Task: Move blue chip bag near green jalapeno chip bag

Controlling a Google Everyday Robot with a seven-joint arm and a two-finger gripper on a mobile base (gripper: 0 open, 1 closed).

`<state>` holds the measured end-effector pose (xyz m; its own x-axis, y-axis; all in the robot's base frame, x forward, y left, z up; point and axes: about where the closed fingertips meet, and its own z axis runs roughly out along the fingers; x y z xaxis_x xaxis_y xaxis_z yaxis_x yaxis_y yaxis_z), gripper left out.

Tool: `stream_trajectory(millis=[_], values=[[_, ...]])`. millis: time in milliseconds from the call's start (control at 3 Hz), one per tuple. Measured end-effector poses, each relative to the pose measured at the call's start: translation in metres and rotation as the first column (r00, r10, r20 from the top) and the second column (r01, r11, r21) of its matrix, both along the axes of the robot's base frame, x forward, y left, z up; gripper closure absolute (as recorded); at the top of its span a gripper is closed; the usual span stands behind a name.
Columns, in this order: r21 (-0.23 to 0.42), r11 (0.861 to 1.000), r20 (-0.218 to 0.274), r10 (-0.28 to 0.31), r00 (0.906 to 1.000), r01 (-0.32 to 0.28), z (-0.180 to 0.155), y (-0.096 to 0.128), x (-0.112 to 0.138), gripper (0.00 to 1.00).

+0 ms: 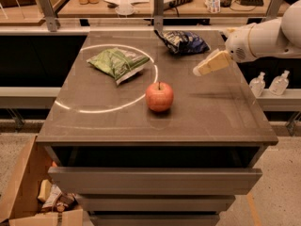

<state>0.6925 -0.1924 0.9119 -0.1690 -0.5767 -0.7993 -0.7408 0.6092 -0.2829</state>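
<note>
The blue chip bag [182, 42] lies crumpled at the far middle of the brown table top [211, 112]. The green jalapeno chip bag [117, 63] lies flat at the far left, inside a white arc on the table. My gripper [203, 68] comes in from the right on a white arm, above the table, a little to the right of and nearer than the blue bag, not touching it. It holds nothing.
A red apple [159, 96] stands near the table's middle, between me and the bags. Two spray bottles [268, 83] stand on a shelf at the right. Open drawers [155, 180] and a cardboard box [33, 201] sit below the front edge.
</note>
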Motion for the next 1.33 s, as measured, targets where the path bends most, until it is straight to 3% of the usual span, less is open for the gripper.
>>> stream_trajectory(millis=[333, 667, 1000, 1333], values=[[0.033, 0.998, -0.005, 0.062, 0.9981, -0.062, -0.021, 0.021, 0.034, 0.00], [0.067, 0.991, 0.029, 0.111, 0.9934, -0.112, -0.045, 0.043, 0.079, 0.00], [0.088, 0.987, 0.064, 0.126, 0.9900, -0.131, -0.053, 0.055, 0.105, 0.00], [0.097, 0.985, 0.093, 0.134, 0.9867, -0.143, -0.058, 0.065, 0.125, 0.17]])
